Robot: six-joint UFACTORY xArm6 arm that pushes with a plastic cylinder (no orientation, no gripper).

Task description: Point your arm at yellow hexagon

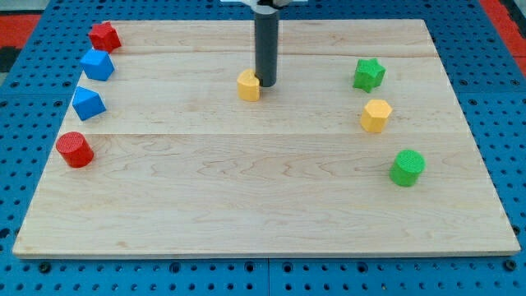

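Note:
The yellow hexagon [376, 115] lies at the view's right, between a green star [369, 74] above it and a green cylinder [407, 168] below it. My tip [266, 84] stands near the top centre of the board, touching or almost touching the right side of another yellow block [248, 85], whose shape is unclear. The tip is far to the left of the yellow hexagon and slightly above it.
At the view's left lie a red star-like block [104, 36], a blue block [97, 64], a second blue block [87, 103] and a red cylinder [76, 150]. The wooden board [263, 205] sits on a blue pegboard.

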